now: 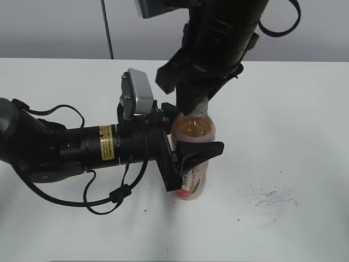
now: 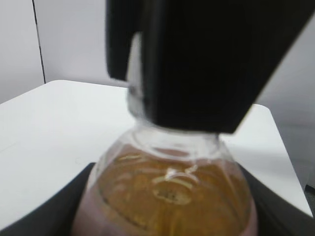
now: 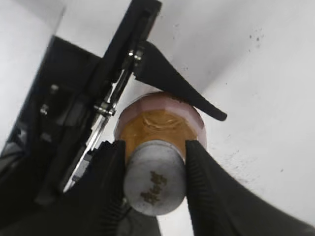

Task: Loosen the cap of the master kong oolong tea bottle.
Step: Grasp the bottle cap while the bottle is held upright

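The master kong oolong tea bottle [image 1: 193, 131] stands upright on the white table, amber tea inside and a pink label low down. My left gripper [image 1: 182, 155] is shut on the bottle's body from the left side; in the left wrist view the bottle's shoulder [image 2: 170, 191] fills the frame between the jaws. My right gripper [image 1: 195, 108] comes down from above and is shut on the cap [image 3: 153, 177], a grey-white round cap with a faint marking on top. In the right wrist view the two ribbed fingers [image 3: 153, 169] press both sides of the cap.
The white table [image 1: 283, 136] extends all round the bottle. Dark scuff marks [image 1: 270, 196] lie on the table at the right front. The left arm's black body and cable [image 1: 65, 150] lie along the table's left side.
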